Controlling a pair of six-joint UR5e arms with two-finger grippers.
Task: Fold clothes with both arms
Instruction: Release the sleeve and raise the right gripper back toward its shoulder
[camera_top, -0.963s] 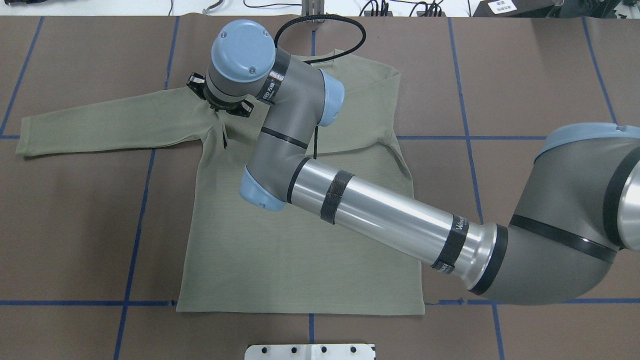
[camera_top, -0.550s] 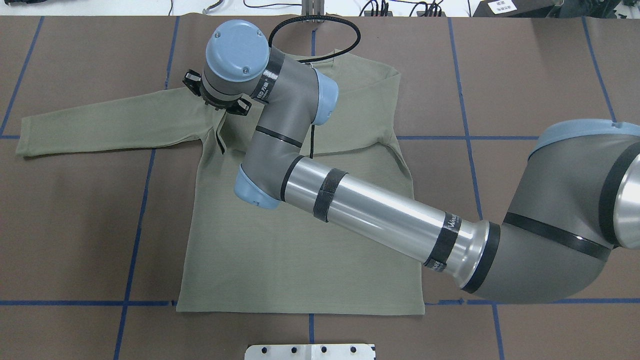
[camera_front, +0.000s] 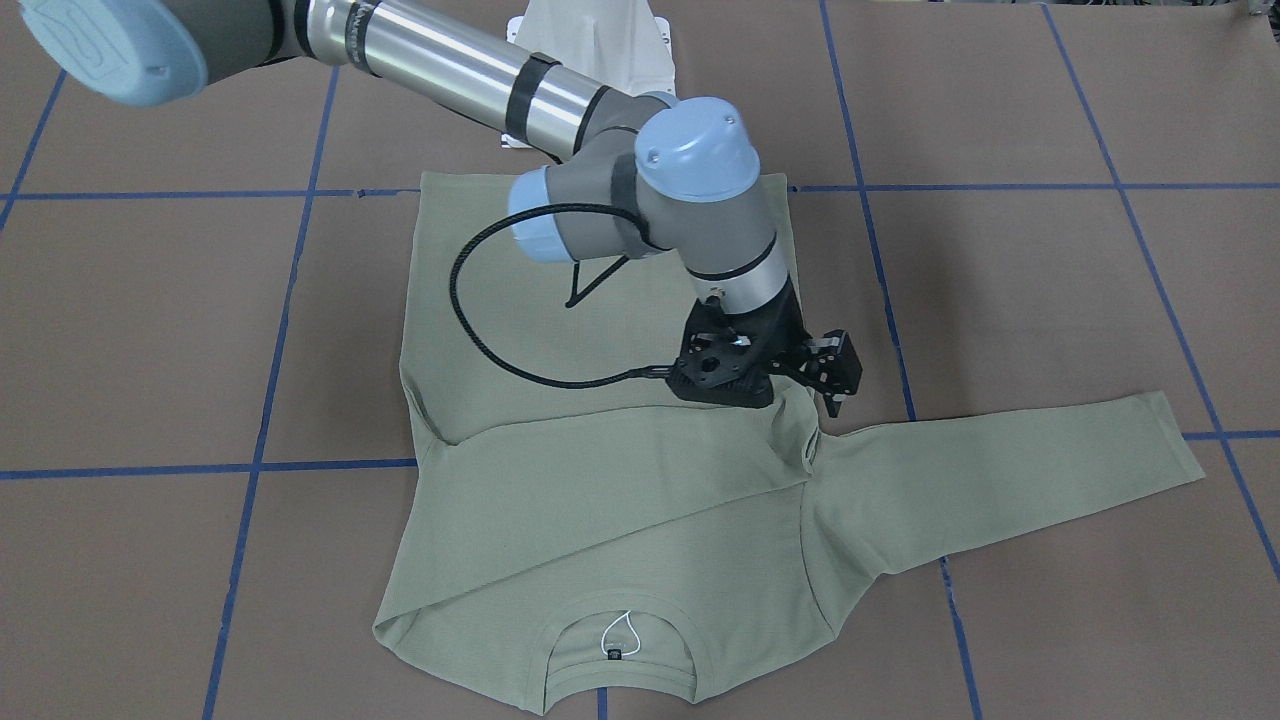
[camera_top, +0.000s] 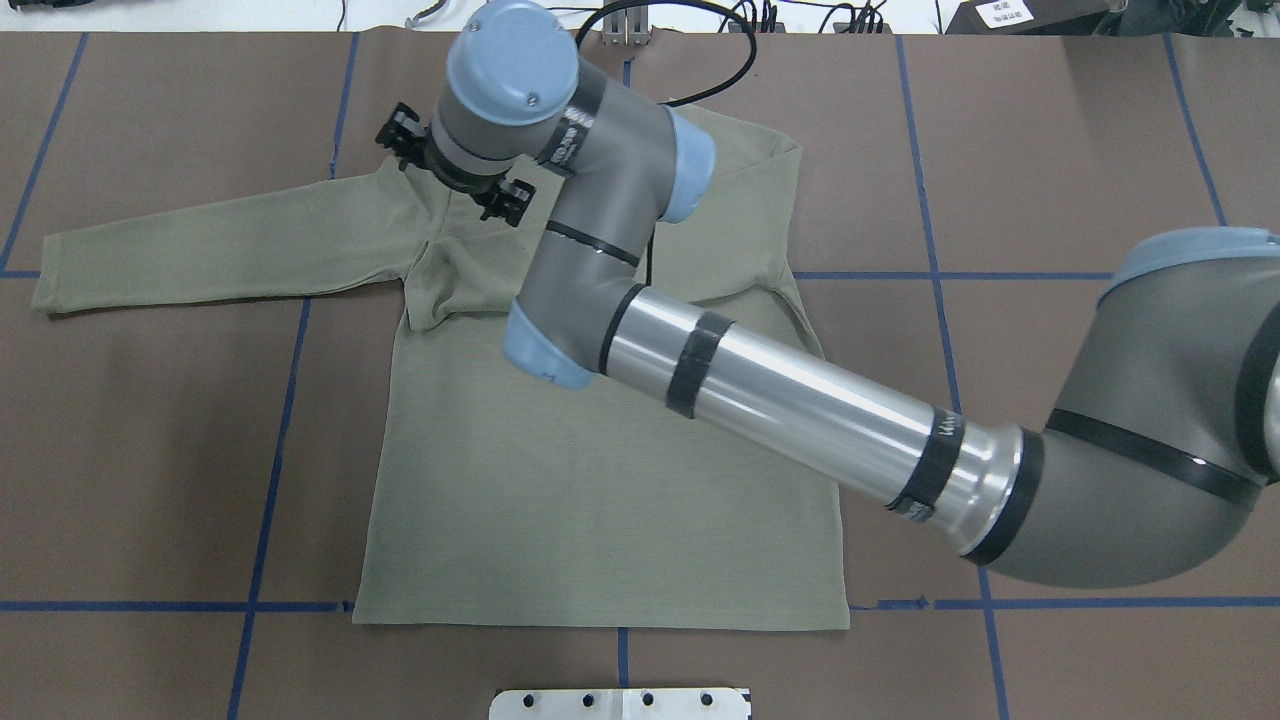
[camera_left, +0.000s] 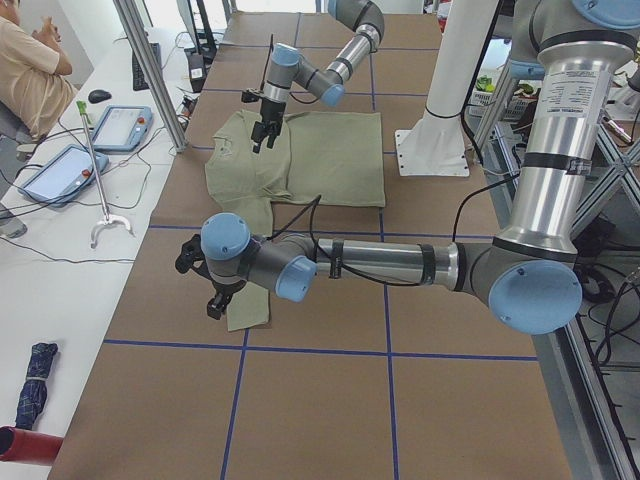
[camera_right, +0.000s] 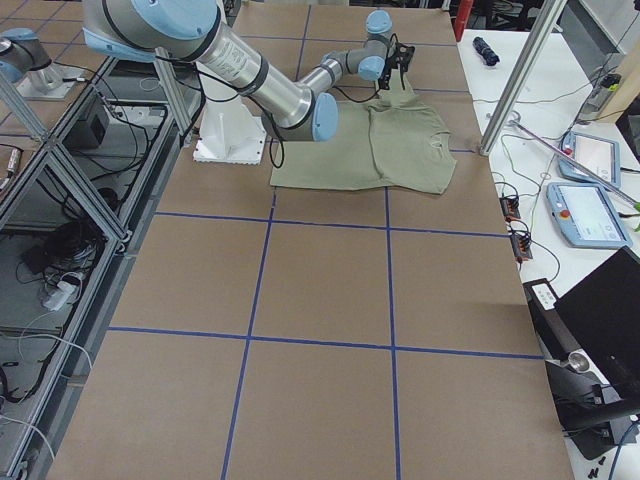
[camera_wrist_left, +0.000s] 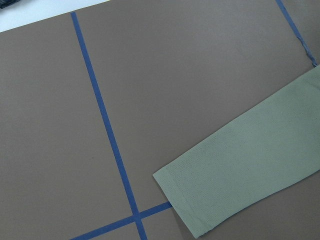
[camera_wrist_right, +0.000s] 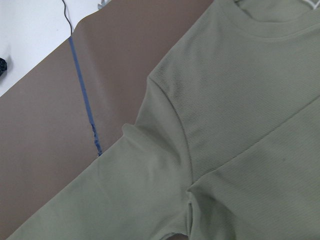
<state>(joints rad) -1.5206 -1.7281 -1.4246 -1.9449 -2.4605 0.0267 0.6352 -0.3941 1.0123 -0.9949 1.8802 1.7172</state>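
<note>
The shirt (camera_top: 600, 500) lies flat on the desk (camera_top: 1050, 150). Its one free sleeve (camera_top: 220, 245) runs straight out sideways from the collar (camera_front: 620, 690). The right claw (camera_front: 745, 395) hangs over the armpit, away from the collar. The left claw (camera_left: 200, 285) is farthest from it, by the cuff (camera_wrist_left: 200, 205), so likely better placed to carry that end in. Both claws are parted.

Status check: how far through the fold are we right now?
Done: the shirt lies flat and its right sleeve is folded in across the body. In hand: the right claw hangs open above the left armpit, where fabric puckers. The left claw hangs by the cuff of the left sleeve, which lies straight out. Left: fold that sleeve in, then the body.
</note>
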